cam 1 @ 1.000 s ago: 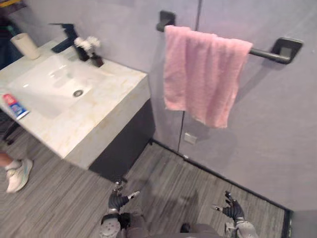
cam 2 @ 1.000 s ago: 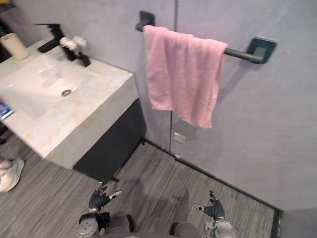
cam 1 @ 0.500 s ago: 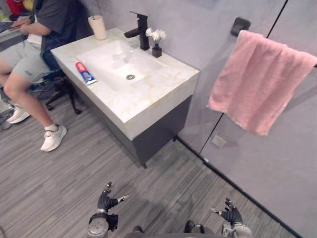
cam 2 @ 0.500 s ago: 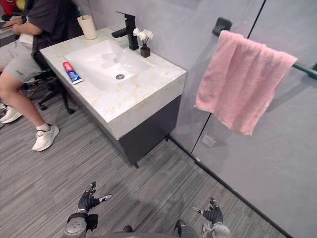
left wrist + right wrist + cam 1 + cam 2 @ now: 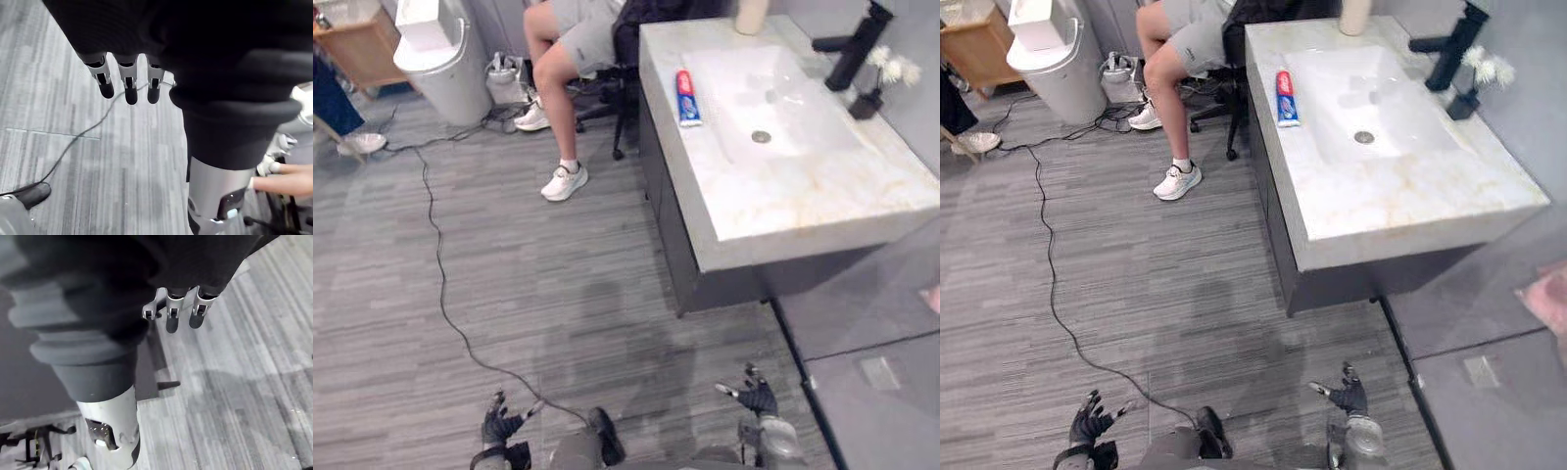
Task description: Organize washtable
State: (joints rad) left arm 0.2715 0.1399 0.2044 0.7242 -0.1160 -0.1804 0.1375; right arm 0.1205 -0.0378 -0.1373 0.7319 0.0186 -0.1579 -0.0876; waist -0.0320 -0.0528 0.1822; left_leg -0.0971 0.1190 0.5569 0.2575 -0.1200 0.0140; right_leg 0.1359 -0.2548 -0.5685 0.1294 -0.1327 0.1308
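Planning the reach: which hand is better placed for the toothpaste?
Probably right: the right hand, open, hangs nearer the toothpaste on the washtable; the left hand, open too, is farther off.

Left robot hand [image 5: 496, 427]: hangs low at the robot's left side, fingers spread and pointing forward.
Left fingers [image 5: 130, 84]: straight, side by side, thumb set apart.
Right robot hand [image 5: 757, 398]: low at the robot's right side, fingers splayed, thumb reaching inward.
Right fingers [image 5: 172, 314]: straight, loosely extended, curled round nothing.
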